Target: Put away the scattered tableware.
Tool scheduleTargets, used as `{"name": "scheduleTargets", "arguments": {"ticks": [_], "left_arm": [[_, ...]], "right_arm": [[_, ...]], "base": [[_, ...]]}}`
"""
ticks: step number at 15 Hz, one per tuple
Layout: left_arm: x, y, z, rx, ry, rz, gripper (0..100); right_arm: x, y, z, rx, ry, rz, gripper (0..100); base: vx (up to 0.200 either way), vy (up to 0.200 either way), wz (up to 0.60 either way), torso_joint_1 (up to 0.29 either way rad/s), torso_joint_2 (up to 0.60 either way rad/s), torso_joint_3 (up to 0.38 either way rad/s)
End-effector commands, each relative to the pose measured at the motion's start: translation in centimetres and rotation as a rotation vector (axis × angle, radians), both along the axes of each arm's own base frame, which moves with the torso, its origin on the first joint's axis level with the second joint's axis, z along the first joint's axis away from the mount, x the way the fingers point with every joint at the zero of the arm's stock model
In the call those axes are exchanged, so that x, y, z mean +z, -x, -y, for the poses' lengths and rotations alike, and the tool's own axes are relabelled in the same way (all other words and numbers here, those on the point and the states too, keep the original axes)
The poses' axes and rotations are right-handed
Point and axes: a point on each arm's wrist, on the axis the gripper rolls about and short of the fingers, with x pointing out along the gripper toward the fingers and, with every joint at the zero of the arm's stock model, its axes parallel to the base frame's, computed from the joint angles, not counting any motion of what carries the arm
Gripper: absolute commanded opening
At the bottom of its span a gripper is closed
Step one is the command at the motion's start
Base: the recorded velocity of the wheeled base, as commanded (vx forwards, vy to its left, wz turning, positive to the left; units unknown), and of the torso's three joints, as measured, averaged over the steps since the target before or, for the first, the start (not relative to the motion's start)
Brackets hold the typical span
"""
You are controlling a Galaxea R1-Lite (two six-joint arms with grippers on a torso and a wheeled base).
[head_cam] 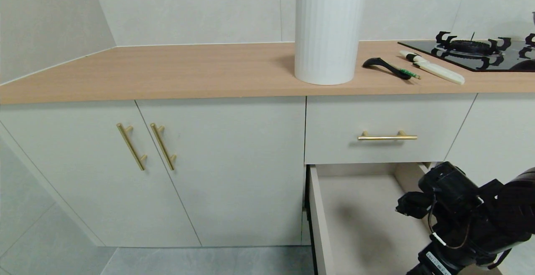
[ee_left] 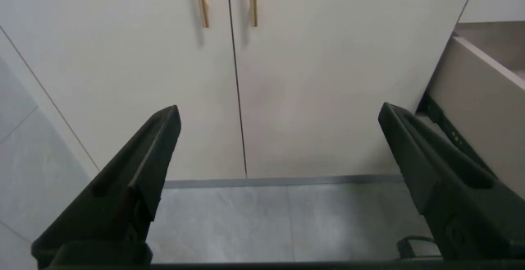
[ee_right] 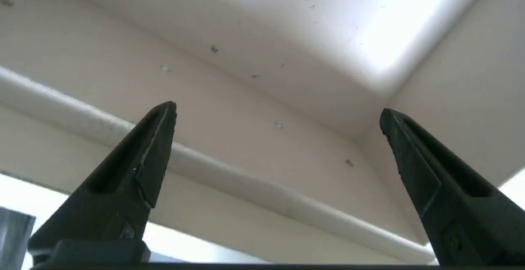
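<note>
Knife, black utensil on counter | right claw apart, over open drawer | left claw apart, facing cabinet

The canister is ribbed white, the counter grained light brown, the peeler coloured black, the knife cream.

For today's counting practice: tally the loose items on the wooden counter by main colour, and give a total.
White: 2 (ribbed container, knife)
Black: 1 (black-handled utensil)
Total: 3
</note>
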Motion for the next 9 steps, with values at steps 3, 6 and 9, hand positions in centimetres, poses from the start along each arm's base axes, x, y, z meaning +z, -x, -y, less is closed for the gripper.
{"name": "scheduleTargets", "arguments": {"ticks": [3,6,9], "left_arm": [[0.0,0.0,0.0,0.000,0.000,-0.002,100],[0.0,0.0,0.0,0.000,0.000,0.000,100],[0.0,0.0,0.0,0.000,0.000,0.000,100]], "right_arm": [[3.7,-2.1,-0.6,-0.201,-0.175,0.198,100],[5.9,-2.5,-0.4,-0.265,-0.298,0.374,100],[6.9,-2.1,-0.3,-0.258,-0.341,0.452,100]], "base": [[0.000,0.000,0.00,0.000,0.00,0.000],[0.000,0.000,0.00,0.000,0.00,0.000],[0.000,0.000,0.00,0.000,0.00,0.000]]}}
